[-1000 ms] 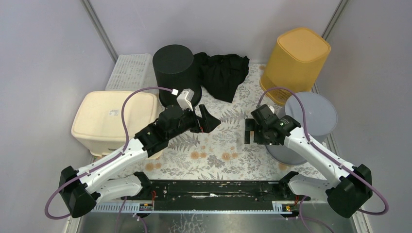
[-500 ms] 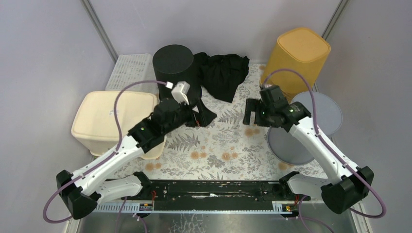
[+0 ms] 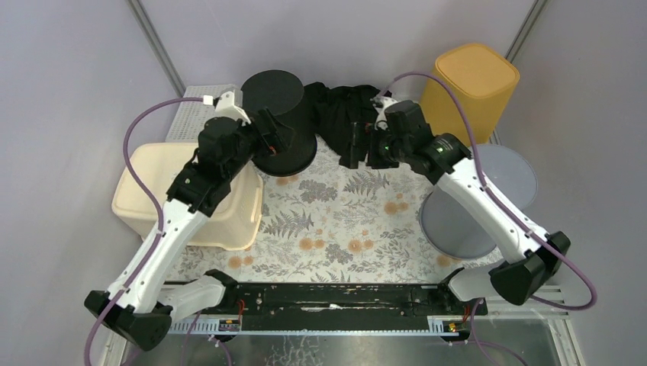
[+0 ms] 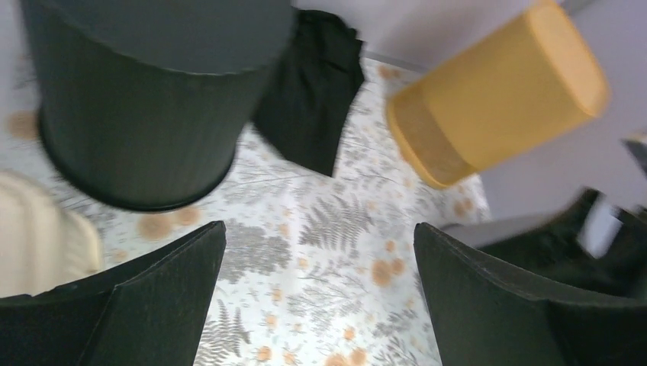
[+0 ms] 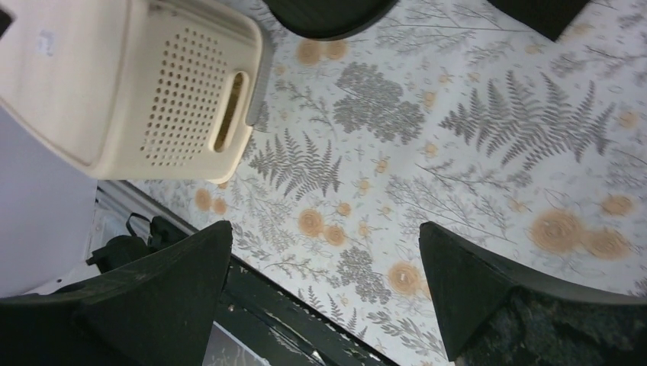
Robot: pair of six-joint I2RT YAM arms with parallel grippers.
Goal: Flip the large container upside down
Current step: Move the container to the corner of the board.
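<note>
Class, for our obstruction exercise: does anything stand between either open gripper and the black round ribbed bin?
Left gripper: nothing visible; the black round ribbed bin stands just ahead of its open fingers. Right gripper: a crumpled black cloth lies on the floral mat against the bin's right side, between the two.

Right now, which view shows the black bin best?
Top external: the black bin shows nearly whole, flat end up, with the left gripper overlapping its near side. Left wrist shows its wall and lower rim close, slightly blurred. Right wrist catches only a rim sliver.
</note>
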